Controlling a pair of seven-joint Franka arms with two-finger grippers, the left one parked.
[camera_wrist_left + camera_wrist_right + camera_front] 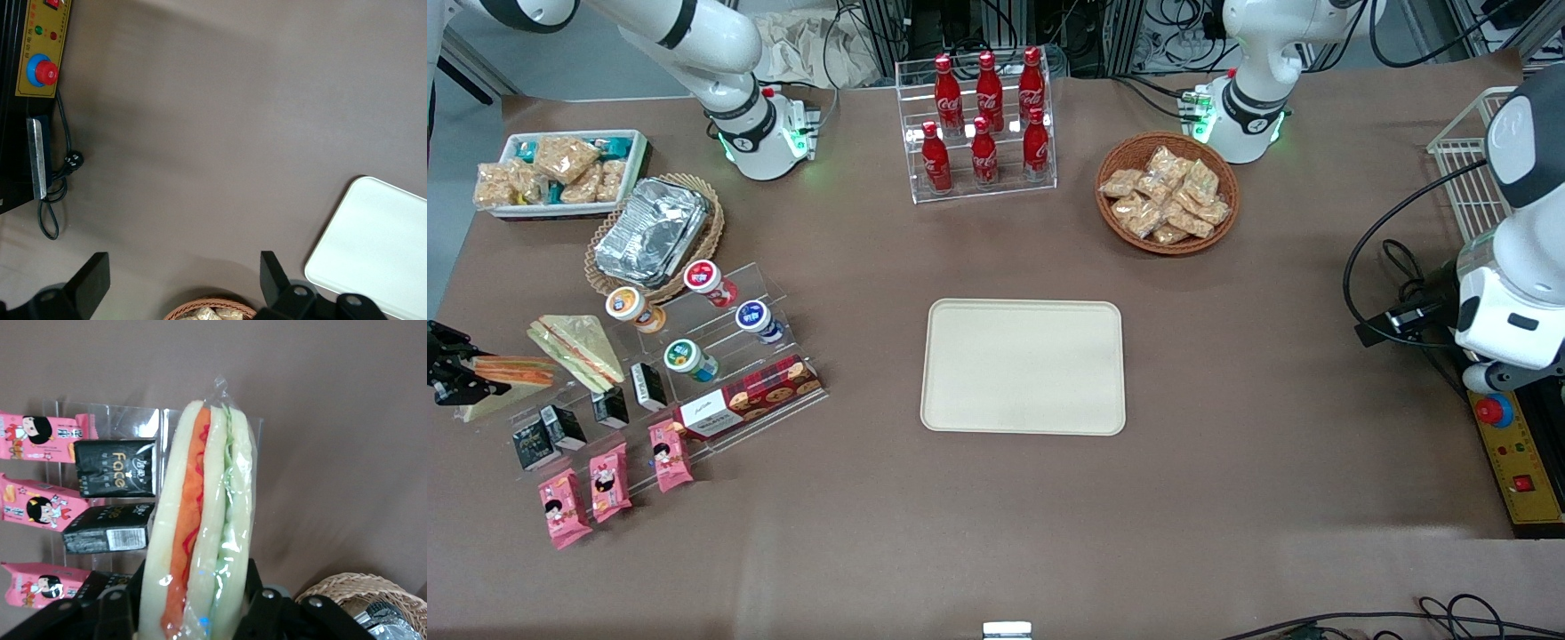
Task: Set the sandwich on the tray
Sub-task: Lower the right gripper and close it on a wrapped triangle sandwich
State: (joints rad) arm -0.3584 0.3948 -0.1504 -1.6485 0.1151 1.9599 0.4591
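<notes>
Plastic-wrapped sandwich (200,527) stands on edge, between the gripper's (467,372) closing fingers at the table's working-arm end, for carrying toward 3 o'clock to the bare tray (1023,366).

Black gripper (463,373) closing on sandwich (200,540): pale bread showing orange-red and green filling under clear wrap. Cream-beige tray (1023,366) lying plain on brown table (1227,498). Pink cartoon-printed packets (609,480) and black cartons (115,468) sitting near the gripper.
</notes>
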